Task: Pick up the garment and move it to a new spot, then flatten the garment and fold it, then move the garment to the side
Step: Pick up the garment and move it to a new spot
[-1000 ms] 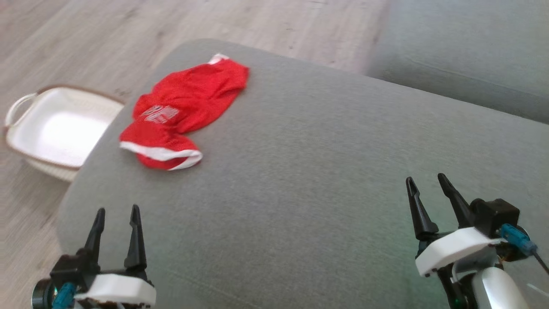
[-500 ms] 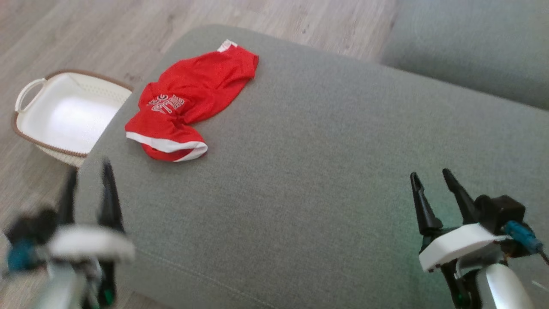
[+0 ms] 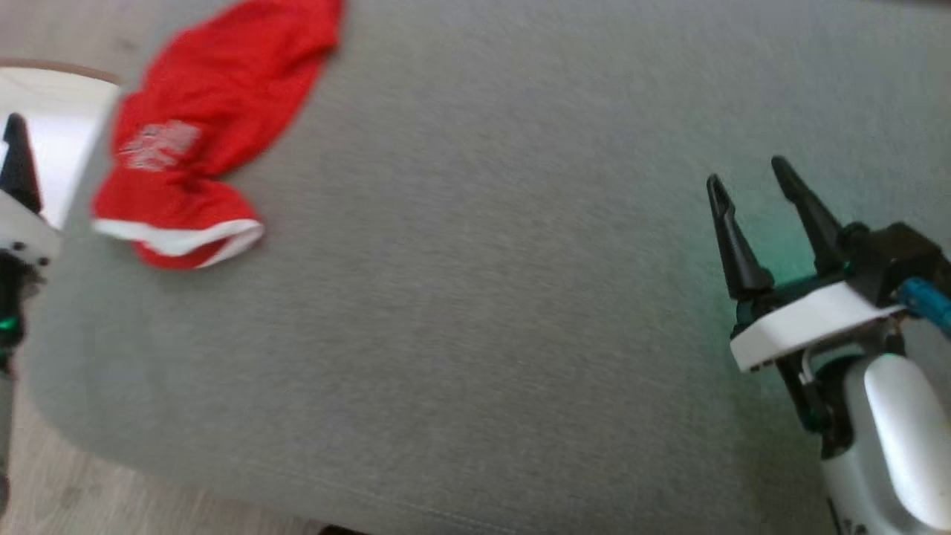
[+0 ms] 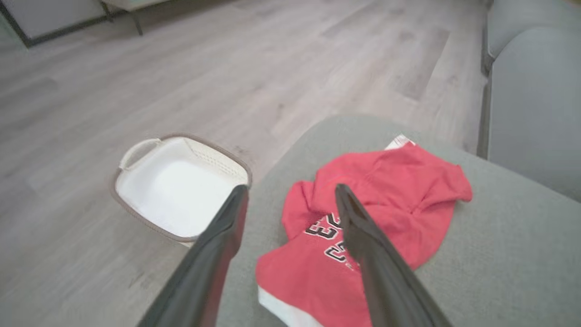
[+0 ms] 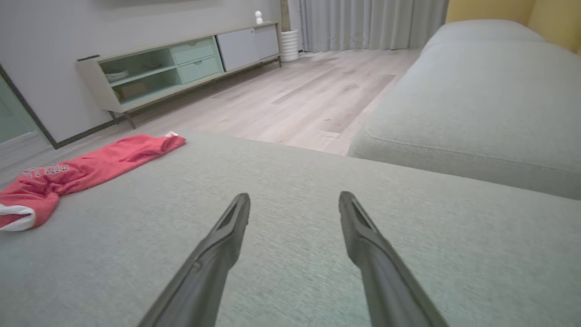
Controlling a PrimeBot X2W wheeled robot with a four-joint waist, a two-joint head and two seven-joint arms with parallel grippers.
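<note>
Soft, even daylight all round, no hard shadows anywhere. The head view is smeared with motion blur, so the print on the red top (image 3: 200, 126) is mush and the white basket (image 3: 67, 104) blows out to glare. There's a green tint on the cushion (image 3: 475, 297) by the right gripper (image 3: 745, 169). The wrist views are sharper, though the close-up fingers (image 4: 206, 272) look soft.

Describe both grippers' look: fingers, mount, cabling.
Right gripper: two long tapered black fingers on a white plate, black block behind, blue cable connector, glossy white forearm. Left gripper: matching black fingers, white plate, small green light.
</note>
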